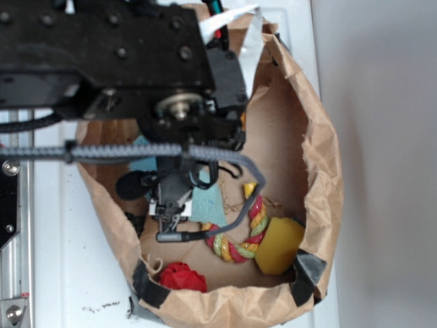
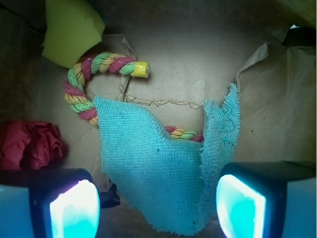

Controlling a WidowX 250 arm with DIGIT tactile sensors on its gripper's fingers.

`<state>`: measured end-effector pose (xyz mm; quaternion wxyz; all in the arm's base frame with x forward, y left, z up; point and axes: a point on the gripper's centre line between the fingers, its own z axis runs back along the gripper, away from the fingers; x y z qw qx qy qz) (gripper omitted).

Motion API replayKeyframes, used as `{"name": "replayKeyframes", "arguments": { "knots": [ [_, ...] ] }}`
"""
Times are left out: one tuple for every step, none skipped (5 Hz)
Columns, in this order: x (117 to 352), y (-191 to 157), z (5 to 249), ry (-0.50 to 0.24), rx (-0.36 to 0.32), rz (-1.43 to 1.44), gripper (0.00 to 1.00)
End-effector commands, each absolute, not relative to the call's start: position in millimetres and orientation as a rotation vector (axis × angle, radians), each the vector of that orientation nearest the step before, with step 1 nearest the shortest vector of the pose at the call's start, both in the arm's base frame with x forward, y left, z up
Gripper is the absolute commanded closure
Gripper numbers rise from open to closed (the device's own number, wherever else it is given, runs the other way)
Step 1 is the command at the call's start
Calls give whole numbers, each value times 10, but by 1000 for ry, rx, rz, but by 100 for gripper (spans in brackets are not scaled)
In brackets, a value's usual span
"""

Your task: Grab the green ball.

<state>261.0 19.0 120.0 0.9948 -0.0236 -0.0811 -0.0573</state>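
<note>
No writing shows on anything here. The hand [image 2: 158, 203] hangs inside a brown paper bag [image 1: 321, 178] on the white bench [image 1: 61, 287], fingers [image 2: 74, 208] spread wide over a teal cloth [image 2: 153, 173], pinching nothing. The bag's crumpled walls close in on every side, with bare floor mostly beyond the cloth. A rope ring [image 2: 81, 82] curls beside a yellow block [image 2: 72, 29], and a red lump [image 2: 29, 144] sits near one wall. I can't see the green ball in either view; where it lies relative to the hand can't be told.
</note>
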Motion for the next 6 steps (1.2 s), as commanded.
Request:
{"name": "replayKeyframes", "arguments": {
  "knots": [
    [2553,496,982,-136,33,-127,0],
    [2561,668,1019,-157,60,-104,0],
    [2545,702,1026,-172,96,-121,0],
    [2366,673,1009,-147,104,-191,0],
    [2197,700,1022,-132,93,-247,0],
    [2056,718,1056,-153,54,-333,0]
  ]
}}
